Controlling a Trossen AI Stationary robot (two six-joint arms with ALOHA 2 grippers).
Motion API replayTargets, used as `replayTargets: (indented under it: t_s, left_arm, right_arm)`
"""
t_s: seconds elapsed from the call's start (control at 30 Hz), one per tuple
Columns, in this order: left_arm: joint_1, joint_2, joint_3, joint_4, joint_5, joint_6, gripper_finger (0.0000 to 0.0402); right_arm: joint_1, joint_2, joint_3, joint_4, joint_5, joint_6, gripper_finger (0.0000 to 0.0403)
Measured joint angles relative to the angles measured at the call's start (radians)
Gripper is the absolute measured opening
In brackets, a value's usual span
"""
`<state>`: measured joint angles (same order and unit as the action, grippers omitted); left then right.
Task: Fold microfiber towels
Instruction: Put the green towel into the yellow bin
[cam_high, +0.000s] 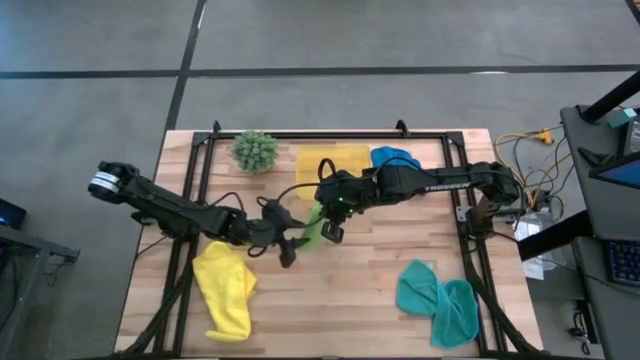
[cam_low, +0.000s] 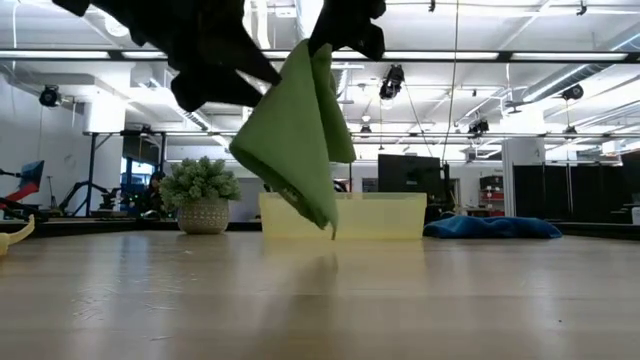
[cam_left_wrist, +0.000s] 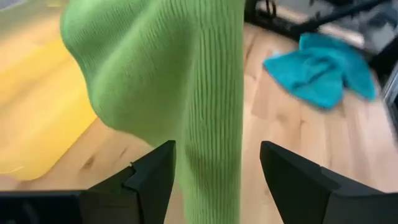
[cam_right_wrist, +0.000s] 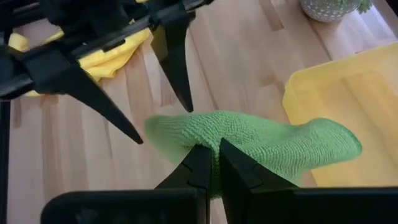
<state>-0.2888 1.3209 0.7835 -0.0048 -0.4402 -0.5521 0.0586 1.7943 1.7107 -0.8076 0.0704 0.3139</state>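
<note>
right gripper (cam_right_wrist: 214, 163) clamped on lime green towel (cam_low: 296, 140), hanging clear above table (cam_low: 400, 300) centre | left gripper (cam_left_wrist: 214, 177) spread wide around its hanging edge | yellow tray (cam_high: 335, 165) behind | teal towel (cam_high: 440, 300), yellow towel (cam_high: 228, 290) lie apart

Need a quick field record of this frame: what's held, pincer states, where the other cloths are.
held: lime green fuzzy cloth, hanging above the wooden table
right pincer: shut on it
left pincer: open, fingers either side of the cloth
yellow fuzzy cloth: table, left front
teal fuzzy cloth: right front
bright blue fuzzy cloth: beside yellow rectangular tray
</note>
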Motion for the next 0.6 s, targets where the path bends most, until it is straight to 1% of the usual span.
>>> replayTargets:
  t_s: [0.1, 0.27, 0.5, 0.6]
  left_arm:
    - [0.002, -0.005, -0.004, -0.052, -0.015, -0.042, 0.0221]
    - [0.005, 0.005, -0.002, -0.026, -0.014, -0.044, 0.0221]
    - [0.006, 0.031, 0.002, -0.022, 0.035, -0.054, 0.0221]
    - [0.008, 0.039, 0.002, -0.029, 0.037, -0.071, 0.0219]
  right_arm:
    - [0.000, 0.000, 0.000, -0.003, 0.000, -0.002, 0.0013]
    - [0.000, 0.000, 0.000, -0.001, 0.000, -0.010, 0.0013]
    - [0.000, 0.000, 0.001, -0.002, 0.000, -0.032, 0.0013]
    - [-0.003, -0.001, 0.002, -0.002, 0.000, -0.036, 0.0013]
